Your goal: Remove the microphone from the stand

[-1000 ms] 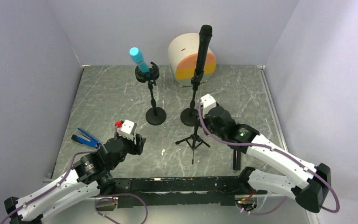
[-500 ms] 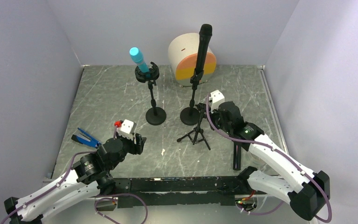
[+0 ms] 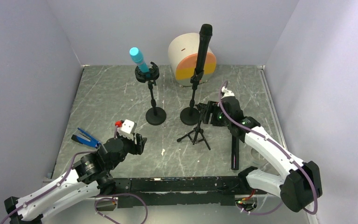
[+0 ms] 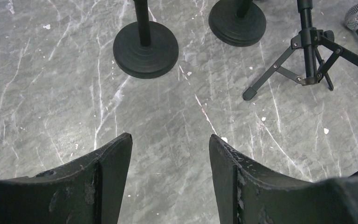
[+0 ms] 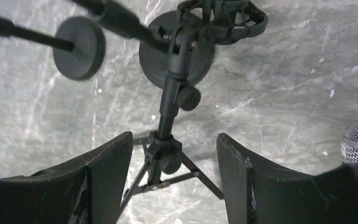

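On the bench [image 3: 112, 93], just right of the tripod stand [image 3: 196, 133], the black microphone [image 3: 234, 156] lies flat beside the right arm. The right hand [image 5: 175, 154] is released, fingers either side of the stand's stem without touching. The left hand [image 4: 170, 149] is released, well apart.

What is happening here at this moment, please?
The right gripper stands open at the small black tripod stand, whose clip is empty. A black microphone with a silver mesh head lies on the grey marbled table beside the right arm. The left gripper hangs open over the table, holding nothing. Further back, a blue microphone and a tall black microphone sit in round-base stands.
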Tool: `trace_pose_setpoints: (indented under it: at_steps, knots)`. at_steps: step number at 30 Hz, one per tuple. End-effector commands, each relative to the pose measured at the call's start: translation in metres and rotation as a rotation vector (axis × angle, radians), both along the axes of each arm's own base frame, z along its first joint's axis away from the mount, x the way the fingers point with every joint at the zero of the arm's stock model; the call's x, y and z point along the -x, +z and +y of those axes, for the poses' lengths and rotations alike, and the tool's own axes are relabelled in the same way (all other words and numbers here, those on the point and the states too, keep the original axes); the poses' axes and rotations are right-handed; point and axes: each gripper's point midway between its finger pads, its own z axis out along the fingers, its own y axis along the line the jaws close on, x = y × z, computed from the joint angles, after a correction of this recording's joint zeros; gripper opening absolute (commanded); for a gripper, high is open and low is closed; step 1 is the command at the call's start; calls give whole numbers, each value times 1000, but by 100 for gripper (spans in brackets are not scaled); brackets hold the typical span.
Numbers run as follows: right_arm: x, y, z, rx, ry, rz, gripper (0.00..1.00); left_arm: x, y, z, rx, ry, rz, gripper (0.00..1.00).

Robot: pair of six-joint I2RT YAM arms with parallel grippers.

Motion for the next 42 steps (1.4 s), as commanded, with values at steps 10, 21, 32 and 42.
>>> trace_pose_setpoints:
  at_steps: [10, 21, 32, 42]
  knots:
    - [-43, 21, 20, -424, 63, 79, 67, 3, 18, 2, 75, 8, -22, 66]
    - [-57, -10, 24, -447, 93, 148, 68, 4, 20, 6, 66, 15, -22, 66]
    - [-65, -16, 33, -511, 212, 112, 58, 5, 19, 6, 59, 14, -11, 66]
    - [-60, -16, 33, -510, 323, -4, 39, 6, 20, 8, 64, 16, -9, 66]
